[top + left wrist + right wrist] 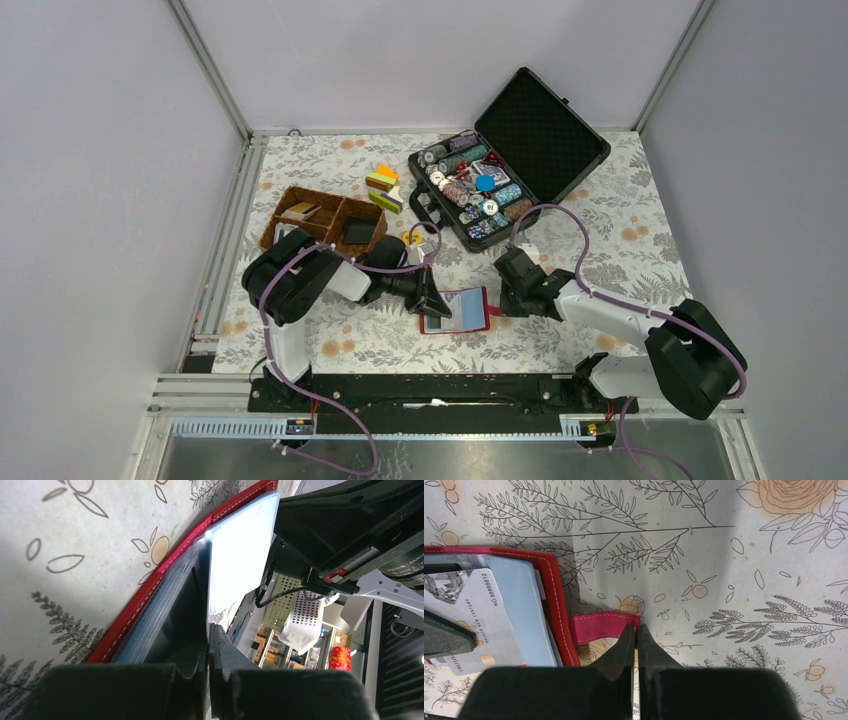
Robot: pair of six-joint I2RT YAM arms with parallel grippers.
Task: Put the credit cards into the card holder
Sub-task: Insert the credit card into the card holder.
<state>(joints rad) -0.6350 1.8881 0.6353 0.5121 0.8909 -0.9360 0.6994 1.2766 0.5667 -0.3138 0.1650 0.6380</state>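
Fingers of the right gripper fill the bottom of its wrist view, clenched on the tip of the red strap that sticks out from the right edge of the red wallet. The wallet lies open on the flowered table, just ahead of the arm bases. At its left edge the left gripper is pinched shut on a white card lying over the wallet's clear blue pocket. A tan card and a dark card sit in the brown basket, near the open black case.
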